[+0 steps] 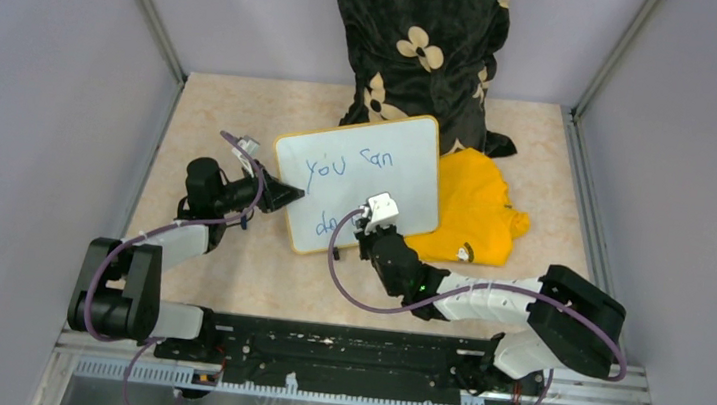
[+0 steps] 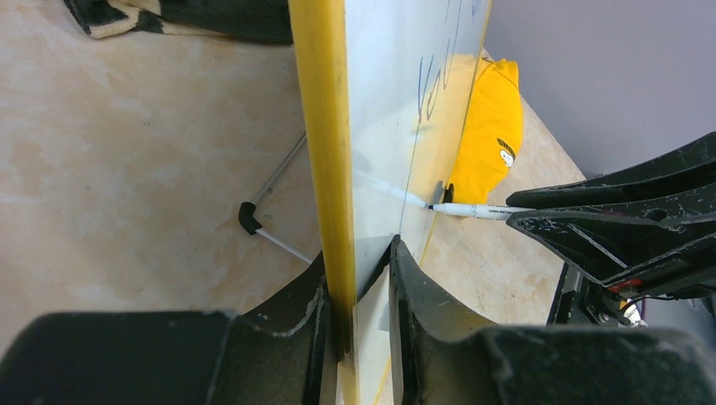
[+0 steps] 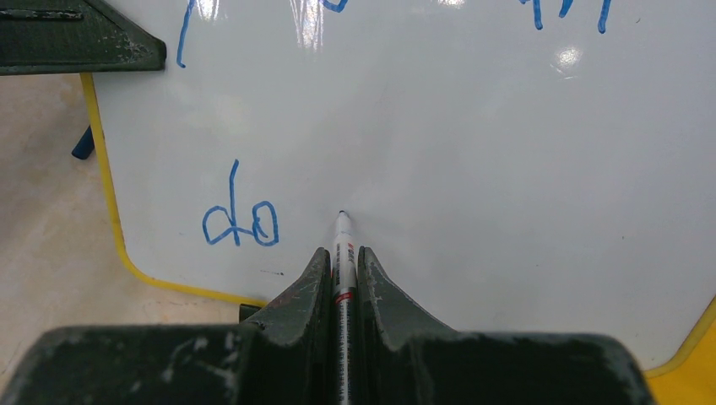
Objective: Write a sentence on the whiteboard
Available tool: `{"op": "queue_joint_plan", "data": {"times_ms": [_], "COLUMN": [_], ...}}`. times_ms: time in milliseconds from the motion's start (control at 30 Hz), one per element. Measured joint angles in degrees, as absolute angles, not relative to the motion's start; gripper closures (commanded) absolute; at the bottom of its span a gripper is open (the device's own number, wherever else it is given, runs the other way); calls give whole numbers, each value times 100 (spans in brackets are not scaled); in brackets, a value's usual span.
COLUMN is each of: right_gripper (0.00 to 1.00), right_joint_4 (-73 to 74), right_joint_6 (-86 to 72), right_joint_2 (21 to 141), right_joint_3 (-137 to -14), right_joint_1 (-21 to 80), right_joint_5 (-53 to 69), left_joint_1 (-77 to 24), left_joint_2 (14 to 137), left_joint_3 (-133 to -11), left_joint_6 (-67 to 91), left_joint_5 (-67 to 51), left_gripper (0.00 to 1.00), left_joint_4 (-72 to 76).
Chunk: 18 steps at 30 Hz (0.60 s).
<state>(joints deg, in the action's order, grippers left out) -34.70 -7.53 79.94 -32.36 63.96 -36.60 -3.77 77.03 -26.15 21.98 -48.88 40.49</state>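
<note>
Right gripper [image 3: 342, 263] is pinching a thin white marker [image 3: 343, 236], its two fingers pressed against the barrel, which runs straight out between them with the tip forward. That tip meets the glossy face of the whiteboard [image 1: 407, 182], just to the right of the blue letters "do". Left gripper [image 2: 355, 266] is clamped on the board's left edge — one finger on the back of the yellowish frame, the other on the white writing face.

The whiteboard stands near the middle of the table [image 1: 223, 118], propped up on its lower edge with the writing face turned toward the arms. In the left wrist view, a thin wire leg [image 2: 257, 221] with a black tip rests on the marbled tabletop behind it. The sentence [image 1: 348, 164] is in blue handwriting on two lines. "you can" runs across the upper part of the board, and "do" sits at the lower left, close to the rounded bottom corner.

A yellow cloth [image 1: 474, 215] lies crumpled on the table just beside the board's right edge, partly behind it. A dark flowered fabric [image 1: 416, 48] rises at the far side of the table, behind the board's top edge. Seen from above, the left arm reaches in from the left and the right arm from the lower right. The two grippers sit on either side of the lower line of writing — near each other but apart.
</note>
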Motion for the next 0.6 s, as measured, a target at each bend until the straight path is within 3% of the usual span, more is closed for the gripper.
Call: {"op": "queue_joint_plan", "data": {"times_ms": [600], "right_gripper": [100], "right_joint_4": [-3288], "right_joint_6": [-832], "right_joint_2": [7334], "right_joint_3": [-3234], "right_joint_1": [6357], "right_joint_5": [-3192], "left_joint_1": [-377], "left_joint_2": [7703], "left_joint_3": [-2615], "left_joint_6": [2198], "left_joint_5": [-4890], "left_gripper": [100], "left_joint_4": [4051]}}
